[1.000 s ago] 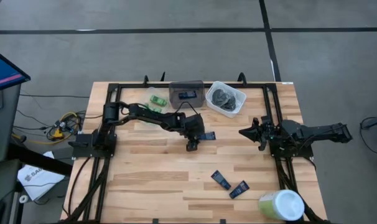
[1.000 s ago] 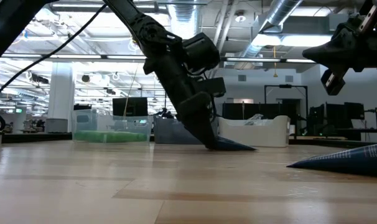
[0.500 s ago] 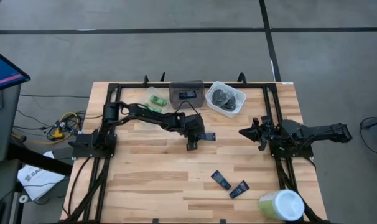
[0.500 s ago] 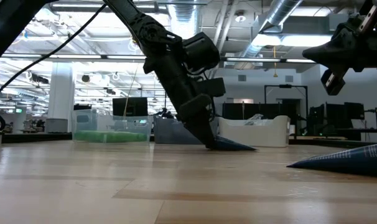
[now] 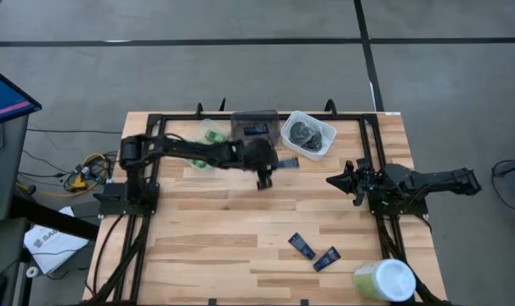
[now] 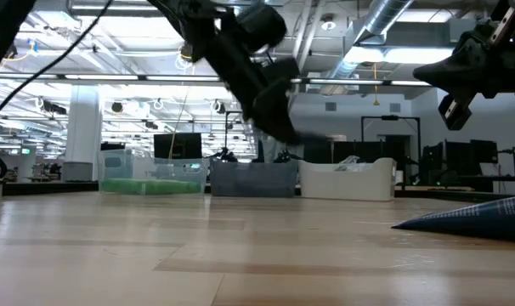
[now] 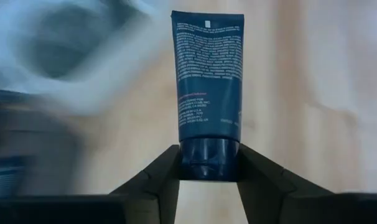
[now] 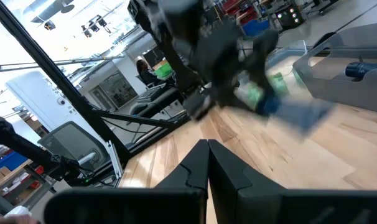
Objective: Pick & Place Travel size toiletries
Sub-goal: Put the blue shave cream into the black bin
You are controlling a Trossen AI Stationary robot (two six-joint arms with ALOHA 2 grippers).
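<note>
My left gripper point(image 5: 270, 166) is over the table's middle, toward the far edge, shut on a dark blue tube point(image 7: 207, 74). In the low view it is up off the wood. Just beyond it stands a dark tub point(image 5: 254, 127) with one blue sachet inside. A clear tub point(image 5: 308, 134) holds dark grey lumps, and green bottles point(image 5: 213, 134) lie to the dark tub's left. Two blue sachets point(image 5: 302, 246) point(image 5: 326, 258) lie flat near the near edge. My right gripper point(image 5: 334, 180) waits, shut, on the right side. My left gripper holds the blue tube by its cap end point(image 7: 208, 155), pinched between the two fingers point(image 7: 160, 177). The fingers come slanting down from the table's left, in line with the tube's length. The tube is lifted clear of the table, its flat crimped end point(image 7: 207, 18) pointing away from the gripper.
A big pale green-and-white cylinder point(image 5: 383, 280) stands at the near right corner. A black frame point(image 5: 155, 119) runs along the far edge and down both sides. Bare wood point(image 5: 215, 238) lies between the arms and the near edge. A sachet point(image 6: 470, 217) lies close to the low camera.
My left gripper has risen from the table with the blue tube and moved toward the far edge, closer to the dark tub. The tube, whose end rested on the wood before, is now lifted clear. The right arm has kept still.
</note>
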